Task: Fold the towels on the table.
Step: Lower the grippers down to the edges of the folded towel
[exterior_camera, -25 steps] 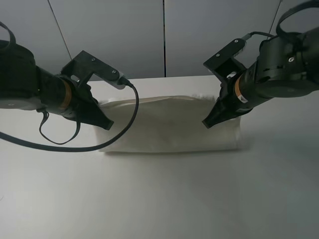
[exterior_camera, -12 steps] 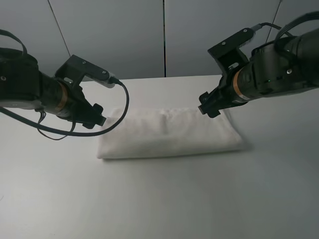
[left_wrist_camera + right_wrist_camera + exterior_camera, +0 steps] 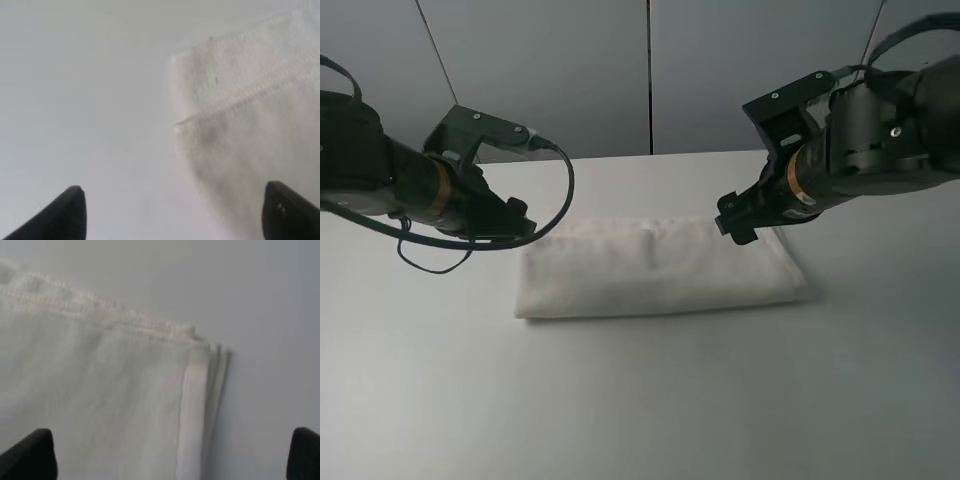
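The white towel [image 3: 660, 265] lies on the white table [image 3: 640, 400], folded into a long flat band. My left gripper [image 3: 520, 222] hovers over the towel's left end, open and empty. The left wrist view shows that end's stitched corner [image 3: 240, 100] beyond the spread fingertips [image 3: 70, 210]. My right gripper [image 3: 735, 224] hovers over the towel's far right part, open and empty. The right wrist view shows the layered corner [image 3: 200, 360] between its wide-apart fingertips [image 3: 30, 455]. The label is not visible.
Bare table surface [image 3: 880, 380] surrounds the towel in front and to both sides. A grey panelled wall [image 3: 650, 70] stands behind the table's far edge. A black cable [image 3: 560, 200] loops off the left arm above the towel's left end.
A second ago both grippers were high, holding the towel, which stood raised. Now the towel lies flat and folded, and both grippers have let go of it, open.
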`<move>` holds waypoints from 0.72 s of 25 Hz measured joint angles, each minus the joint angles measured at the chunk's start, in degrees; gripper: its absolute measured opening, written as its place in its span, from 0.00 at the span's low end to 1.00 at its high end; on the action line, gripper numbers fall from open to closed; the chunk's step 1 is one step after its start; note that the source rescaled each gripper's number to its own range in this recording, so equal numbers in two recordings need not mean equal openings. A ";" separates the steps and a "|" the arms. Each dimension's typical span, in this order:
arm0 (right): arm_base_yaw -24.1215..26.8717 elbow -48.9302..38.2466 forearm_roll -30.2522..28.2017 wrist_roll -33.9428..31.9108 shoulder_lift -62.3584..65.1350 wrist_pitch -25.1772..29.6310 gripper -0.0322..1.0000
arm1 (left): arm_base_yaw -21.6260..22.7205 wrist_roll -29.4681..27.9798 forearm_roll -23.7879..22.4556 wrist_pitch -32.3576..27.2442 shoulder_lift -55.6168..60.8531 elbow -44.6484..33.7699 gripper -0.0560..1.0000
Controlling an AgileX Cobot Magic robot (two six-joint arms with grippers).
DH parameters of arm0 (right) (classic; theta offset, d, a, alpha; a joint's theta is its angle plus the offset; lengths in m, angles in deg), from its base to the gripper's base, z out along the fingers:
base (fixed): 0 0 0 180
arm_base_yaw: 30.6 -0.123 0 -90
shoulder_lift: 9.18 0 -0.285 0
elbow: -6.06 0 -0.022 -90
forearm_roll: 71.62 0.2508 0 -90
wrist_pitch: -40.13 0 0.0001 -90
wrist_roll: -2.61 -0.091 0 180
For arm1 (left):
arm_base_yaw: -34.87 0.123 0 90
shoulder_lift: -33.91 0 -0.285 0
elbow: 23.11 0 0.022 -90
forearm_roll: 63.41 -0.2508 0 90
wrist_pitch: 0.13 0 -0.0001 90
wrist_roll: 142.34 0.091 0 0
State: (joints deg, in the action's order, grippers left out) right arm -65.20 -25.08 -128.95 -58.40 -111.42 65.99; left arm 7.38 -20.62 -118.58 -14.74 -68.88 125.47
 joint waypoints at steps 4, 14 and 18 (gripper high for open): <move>2.54 5.16 20.07 18.36 -2.67 5.27 1.00 | 3.47 4.50 8.28 -0.35 -1.29 1.02 0.95; 8.10 16.49 41.81 37.12 -9.79 16.74 1.00 | 6.66 46.48 47.26 -20.74 -13.67 21.03 0.96; 8.47 17.61 43.93 37.52 -11.40 18.87 1.00 | 7.49 48.78 49.08 -26.43 -19.03 27.42 0.96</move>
State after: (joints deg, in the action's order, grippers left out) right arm -56.72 -7.47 -85.02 -20.88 -122.82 84.86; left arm 14.87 28.16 -69.50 -41.17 -87.91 152.89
